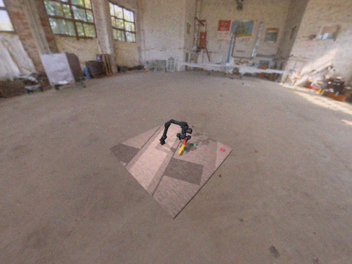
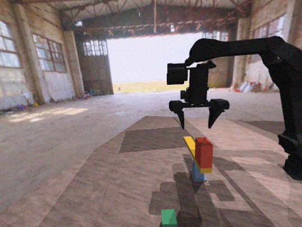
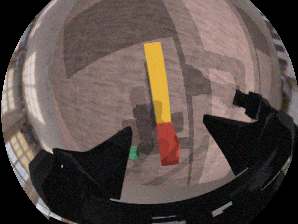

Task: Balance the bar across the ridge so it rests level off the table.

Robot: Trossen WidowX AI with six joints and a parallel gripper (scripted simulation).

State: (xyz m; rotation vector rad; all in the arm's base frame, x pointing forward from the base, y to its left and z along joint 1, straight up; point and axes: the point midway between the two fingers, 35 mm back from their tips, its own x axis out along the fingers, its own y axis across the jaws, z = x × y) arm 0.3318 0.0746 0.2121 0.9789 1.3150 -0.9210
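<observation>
Gripper (image 2: 195, 123) hangs spread wide and empty just above the bar (image 2: 200, 154); yellow bar with its red end rests on the blue ridge (image 2: 197, 173), off the table (image 2: 112, 180); ridge mostly hidden behind the bar; green block (image 2: 169, 217) cut off at the frame's bottom edge.

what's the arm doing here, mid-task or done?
Looks like it is at the tail end. The gripper is wide open and empty, hanging above the yellow bar with the red block at one end. The bar sits on the blue ridge, off the table as far as the exterior view shows. Whether it is truly level is hard to judge from these angles. A green block lies nearby, untouched.
</observation>
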